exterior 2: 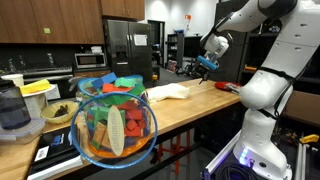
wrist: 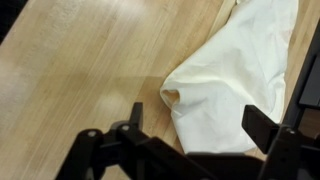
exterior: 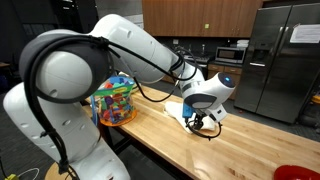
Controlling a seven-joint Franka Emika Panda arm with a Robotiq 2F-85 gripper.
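jaws fill the bottom of the wrist view, spread wide with nothing between them, hanging above the cloth [wrist: 235, 70] without touching it. cloth is white, crumpled into a loose folded heap, lying flat on the wooden desk [wrist: 80, 70]; in an exterior view [exterior 2: 170, 92] it sits towards the far end of the desk, jaws above it.

risks as i read them:
- soft heap, no firm edge. a pinch likely catches only the top fold, so the rest trails and drags over the wood or slips out.
- fabric looks thin. coming straight down puts the fingertips on hard wood almost at once, so hard contact is the likely fault.
- dark strip [wrist: 308, 95] at the right of the wrist view looks like the desk edge, and the cloth runs close to it. a sideways shove that way could push it off. can't tell how much margin there is.
- black cable loop [exterior: 207, 131] hangs under the wrist and could snag a fold.

further out: clear tub of coloured toys [exterior: 113, 100] stands on the desk right beside the arm [exterior: 130, 45], well apart from the cloth. a low elbow swing could clip it. red bowl [exterior: 297, 172] at the near corner is well apart from everything, low concern.
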